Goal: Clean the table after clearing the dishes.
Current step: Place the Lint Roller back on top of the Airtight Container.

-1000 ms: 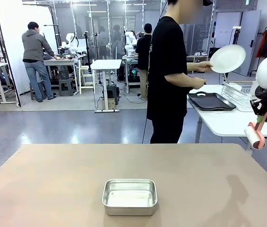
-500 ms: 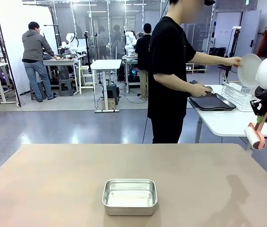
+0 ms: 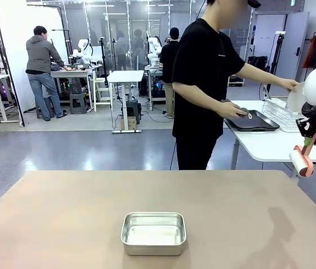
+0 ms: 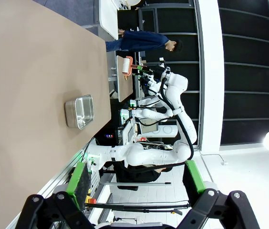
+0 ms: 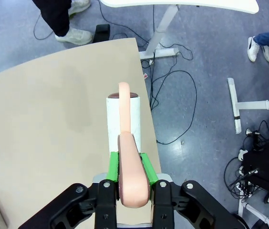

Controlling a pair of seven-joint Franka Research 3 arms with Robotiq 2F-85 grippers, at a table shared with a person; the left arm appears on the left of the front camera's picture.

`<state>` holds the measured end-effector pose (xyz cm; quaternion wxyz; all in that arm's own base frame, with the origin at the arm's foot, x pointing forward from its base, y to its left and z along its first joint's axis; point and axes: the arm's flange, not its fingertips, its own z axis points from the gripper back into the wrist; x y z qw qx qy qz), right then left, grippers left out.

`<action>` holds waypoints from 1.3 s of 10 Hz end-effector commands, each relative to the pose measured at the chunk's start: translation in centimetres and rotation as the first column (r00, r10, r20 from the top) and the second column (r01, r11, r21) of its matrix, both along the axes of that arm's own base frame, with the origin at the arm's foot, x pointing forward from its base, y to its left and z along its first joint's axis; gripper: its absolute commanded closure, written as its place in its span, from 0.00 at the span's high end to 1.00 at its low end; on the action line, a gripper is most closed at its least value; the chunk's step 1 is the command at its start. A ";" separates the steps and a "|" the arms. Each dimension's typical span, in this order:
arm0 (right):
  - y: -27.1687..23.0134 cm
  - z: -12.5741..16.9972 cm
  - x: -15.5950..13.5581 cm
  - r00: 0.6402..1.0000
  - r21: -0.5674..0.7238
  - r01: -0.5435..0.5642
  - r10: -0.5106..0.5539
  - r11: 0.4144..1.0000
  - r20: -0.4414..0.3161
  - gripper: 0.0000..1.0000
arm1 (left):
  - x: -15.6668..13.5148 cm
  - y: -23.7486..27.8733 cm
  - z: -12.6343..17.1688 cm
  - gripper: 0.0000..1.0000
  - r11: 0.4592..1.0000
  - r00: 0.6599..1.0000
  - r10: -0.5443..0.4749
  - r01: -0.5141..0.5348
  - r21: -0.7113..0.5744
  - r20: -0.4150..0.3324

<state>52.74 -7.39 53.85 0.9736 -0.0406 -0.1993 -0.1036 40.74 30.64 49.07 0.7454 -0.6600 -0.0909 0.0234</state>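
bench: the tan bench (image 3: 63, 218) now carries no plates or trays; one small steel pan (image 3: 153, 232) sits near the robot's edge, about mid-width.
dishes: a second ago the person held a round white plate up in the air; now that plate (image 3: 296, 96) is at the wire rack (image 3: 281, 109) on the white side table (image 3: 270, 143), edge-on and partly hidden by the right arm. Whether it is fully seated I cannot tell.
tray: a dark tray (image 3: 251, 120) lies on the white side table; the person's other hand (image 3: 237, 109) rests at its near rim.
right gripper: the right gripper (image 5: 129, 164) is clenched on the pink handle of a lint roller (image 5: 122, 119), whose white roll hangs just inside the bench's right edge, above the surface. Unchanged over the last second.
left gripper: the left gripper (image 4: 135, 183) is released, fingers spread wide, holding nothing, raised and well apart from the bench top.
meaning: clearing looks all but done, so the cleaning step seems due; the roller has not touched the bench yet.
watch: the steel pan lies in a likely rolling path and may need going around.
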 end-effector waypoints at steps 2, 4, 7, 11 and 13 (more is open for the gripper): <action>0.1 0.2 0.0 1.000 -0.008 0.011 -0.011 1.000 0.011 0.22 | -0.2 0.1 0.1 1.00 1.000 1.000 0.006 -0.006 0.003 0.000; 0.1 0.2 0.0 1.000 -0.008 0.011 -0.011 1.000 0.011 0.22 | -0.2 0.1 0.1 1.00 1.000 1.000 0.006 -0.006 0.003 0.000; 1.8 1.5 -0.4 0.990 0.020 -0.141 0.140 0.990 0.024 0.22 | -0.2 0.1 0.1 1.00 1.000 1.000 0.006 -0.006 0.003 0.000; 9.7 7.2 -2.7 0.855 0.126 -0.517 0.505 0.847 0.114 0.22 | -0.2 0.1 0.1 1.00 1.000 1.000 0.006 -0.006 0.003 0.000; 16.5 9.7 -4.8 0.697 0.107 -0.717 0.707 0.689 0.124 0.22 | -0.2 0.1 0.1 1.00 1.000 1.000 0.006 -0.006 0.003 0.000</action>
